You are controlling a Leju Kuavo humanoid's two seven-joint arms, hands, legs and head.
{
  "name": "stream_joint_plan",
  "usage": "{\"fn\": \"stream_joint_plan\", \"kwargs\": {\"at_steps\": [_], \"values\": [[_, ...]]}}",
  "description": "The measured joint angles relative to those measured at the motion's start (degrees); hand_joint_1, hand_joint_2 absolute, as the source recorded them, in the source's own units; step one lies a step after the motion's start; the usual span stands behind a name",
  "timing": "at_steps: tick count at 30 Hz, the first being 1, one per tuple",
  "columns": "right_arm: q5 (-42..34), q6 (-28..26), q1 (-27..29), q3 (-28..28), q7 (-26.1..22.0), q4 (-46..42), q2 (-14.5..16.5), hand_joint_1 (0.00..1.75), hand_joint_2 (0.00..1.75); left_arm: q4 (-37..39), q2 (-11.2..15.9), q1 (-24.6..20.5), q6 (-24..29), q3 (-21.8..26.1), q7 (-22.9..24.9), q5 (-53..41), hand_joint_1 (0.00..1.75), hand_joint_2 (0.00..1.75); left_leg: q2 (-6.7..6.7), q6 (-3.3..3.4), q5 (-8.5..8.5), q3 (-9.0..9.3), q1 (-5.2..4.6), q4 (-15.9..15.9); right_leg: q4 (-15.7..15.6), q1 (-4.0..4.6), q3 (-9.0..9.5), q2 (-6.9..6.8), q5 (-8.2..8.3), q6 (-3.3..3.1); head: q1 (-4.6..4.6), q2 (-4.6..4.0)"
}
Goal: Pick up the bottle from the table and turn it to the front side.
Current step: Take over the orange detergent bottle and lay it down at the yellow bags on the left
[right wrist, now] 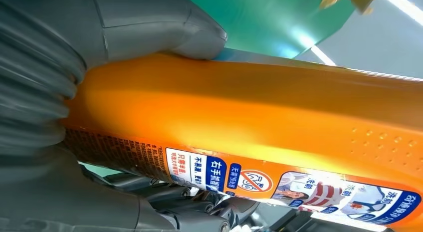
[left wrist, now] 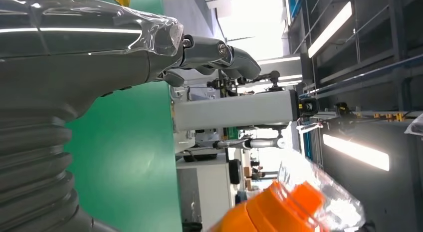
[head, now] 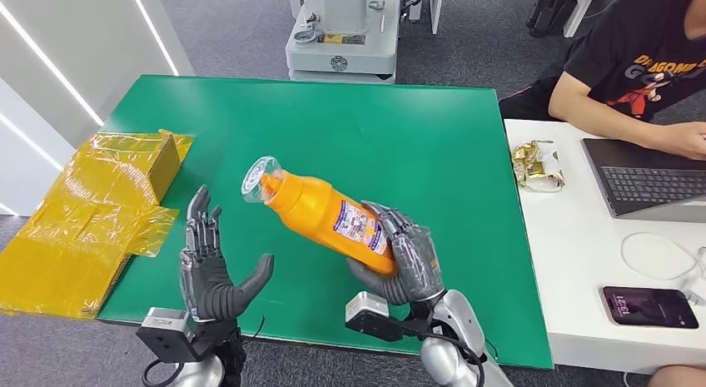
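Right hand (head: 405, 258) wrapped around the lower body of the orange bottle (head: 326, 210), held tilted above the green table (head: 350, 129) with clear-capped neck pointing up and toward the left. Left hand (head: 212, 266) beside it, fingers spread, holding nothing, apparently just short of touching. Yellow-wrapped box (head: 125, 166) at table's left edge.

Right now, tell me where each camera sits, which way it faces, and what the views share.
Head view: high on the body, looking forward and down at the green table; shows the empty left hand and the right hand holding the orange bottle.
Left wrist view: behind the left hand, looking across the table at the bottle's cap end.
Right wrist view: behind the right hand, close on the bottle.
Shared: all three show the bottle.
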Motion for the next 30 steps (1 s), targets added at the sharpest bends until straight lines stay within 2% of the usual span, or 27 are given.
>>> {"fn": "stream_joint_plan", "kwargs": {"at_steps": [5, 11, 14, 22, 30], "values": [[0.3, 2.5, 0.0, 1.4, -0.5, 0.0, 0.0, 1.75, 1.75, 0.7, 0.2, -0.1, -0.3, -0.2, -0.2, 0.2, 0.00, 1.75, 0.00, 0.00, 0.00, 0.00, 0.00, 0.0, 0.0, 0.00, 0.00, 0.00, 0.00, 0.00, -0.01, 0.00], [-1.3, 10.1, 0.2, 2.0, 1.0, 0.0, 0.0, 1.75, 1.75, 1.2, 0.4, -0.4, -0.4, -0.2, -0.2, 0.3, 0.00, 1.75, 0.00, 0.00, 0.00, 0.00, 0.00, 0.0, 0.0, 0.00, 0.00, 0.00, 0.00, 0.00, 0.01, 0.00], [-0.7, 12.1, 0.2, 2.0, 1.6, 0.0, 0.0, 1.75, 1.75, 1.5, 0.4, -0.4, -0.3, -0.2, -0.1, 0.4, 0.00, 1.75, 0.00, 0.00, 0.00, 0.00, 0.00, 0.0, 0.0, 0.00, 0.00, 0.00, 0.00, 0.00, 0.01, 0.00], [3.1, 12.2, 0.3, 2.0, 2.3, -0.4, 0.0, 1.75, 1.75, 2.0, 0.4, -0.6, -0.6, -0.2, 0.1, 0.7, 0.00, 1.75, 0.00, 0.00, 0.00, 0.00, 0.00, 0.0, 0.0, 0.00, 0.00, 0.00, 0.00, 0.00, -0.01, 0.00], [5.3, 8.6, 0.2, 1.7, -2.5, -0.5, 0.0, 1.75, 1.75, 2.3, 0.4, -1.1, -0.9, -0.2, 0.1, 1.3, 0.00, 1.75, 0.00, 0.00, 0.00, 0.00, 0.00, 0.0, 0.0, 0.00, 0.00, 0.00, 0.00, 0.00, 0.00, 0.00]]}}
